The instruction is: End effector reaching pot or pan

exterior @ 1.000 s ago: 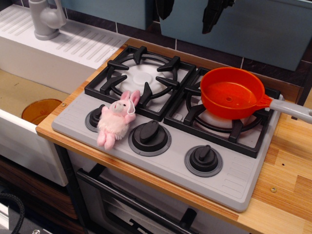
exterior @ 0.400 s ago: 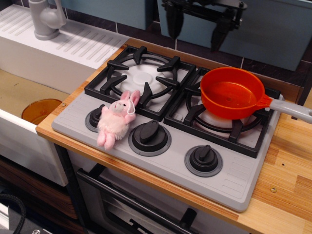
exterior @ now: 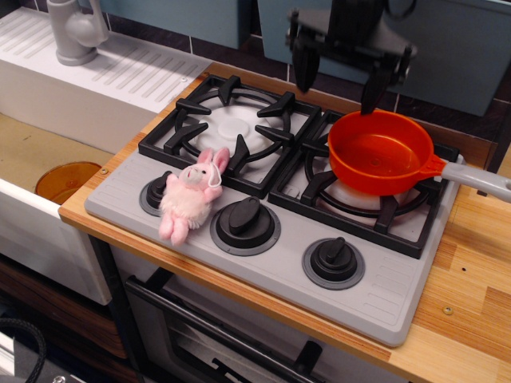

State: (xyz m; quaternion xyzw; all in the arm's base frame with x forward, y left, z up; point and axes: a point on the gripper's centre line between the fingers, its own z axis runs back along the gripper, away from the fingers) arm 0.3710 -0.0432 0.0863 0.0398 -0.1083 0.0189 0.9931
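Note:
A small bright orange saucepan with a long grey handle sits on the right burner of the toy stove. My black gripper hangs above the back of the stove, behind and slightly left of the pan. Its two fingers point down and stand wide apart, empty. The right finger is just above the pan's far rim, and the left finger is over the gap between the burners.
A pink plush bunny lies on the stove front by the left knob. The left burner grate is bare. Three black knobs line the front. A dull orange bowl sits in the sink at left, with a grey faucet behind.
My gripper has come down and to the right from the top edge toward the pan's far rim. The pan and bunny have not moved.

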